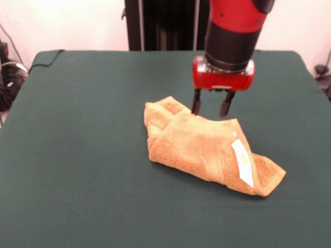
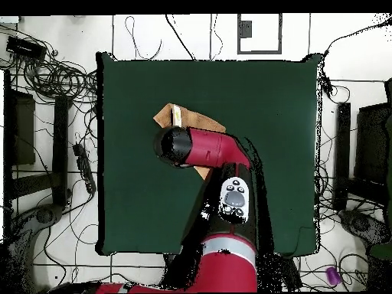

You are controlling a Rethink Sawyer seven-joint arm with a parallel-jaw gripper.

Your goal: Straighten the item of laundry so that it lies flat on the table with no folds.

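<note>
We see the towel bunched in folds near the middle of the green surface. It looks soft, light and limp. The gripper hovers at its far edge with jaws apart; we would pinch a free corner.

white care label on towel, print unreadable, no legible text

1 towel w/ 1 white label, 1 table, 1 gripper.
</note>
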